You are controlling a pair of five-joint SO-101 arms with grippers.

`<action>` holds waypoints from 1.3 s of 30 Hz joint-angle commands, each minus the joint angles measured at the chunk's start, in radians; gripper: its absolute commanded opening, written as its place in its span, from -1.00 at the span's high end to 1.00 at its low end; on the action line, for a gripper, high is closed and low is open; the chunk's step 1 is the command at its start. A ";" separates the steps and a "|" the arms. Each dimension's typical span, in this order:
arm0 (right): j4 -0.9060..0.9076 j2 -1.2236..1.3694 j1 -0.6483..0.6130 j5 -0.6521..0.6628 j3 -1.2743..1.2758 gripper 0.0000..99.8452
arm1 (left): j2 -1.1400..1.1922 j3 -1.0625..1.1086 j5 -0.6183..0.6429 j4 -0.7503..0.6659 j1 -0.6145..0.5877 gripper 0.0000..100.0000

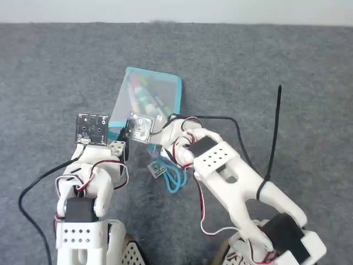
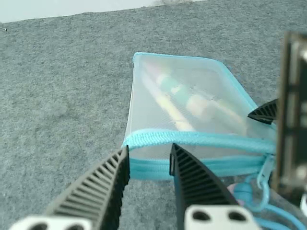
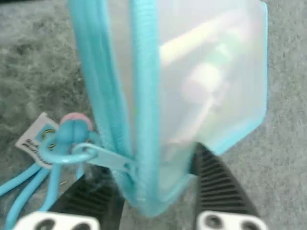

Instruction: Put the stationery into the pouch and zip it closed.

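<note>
The translucent pouch with teal edging lies on the grey carpet, with pens and other stationery inside it. In the left wrist view the pouch has its teal zipper along the near edge. My left gripper is open, its tips straddling that edge at one end. My right gripper is closing on the pouch's other end, right beside the zipper pull. A teal cord with a pink bead and a tag hangs from the pull.
The cord loop and its tag lie on the carpet between the two arms. A black cable rises from the right arm. Bare grey carpet surrounds the pouch.
</note>
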 commanded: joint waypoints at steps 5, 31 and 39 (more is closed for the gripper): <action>-0.013 -0.022 0.050 -0.087 -0.058 0.99 | -0.006 -0.010 -0.008 -0.037 0.005 0.73; 0.561 -0.067 0.160 -0.419 -0.396 0.99 | -0.014 -0.101 -0.055 0.100 0.147 0.69; 0.750 -0.068 0.094 -0.420 -0.502 0.99 | -0.008 -0.059 -0.064 0.098 0.265 0.48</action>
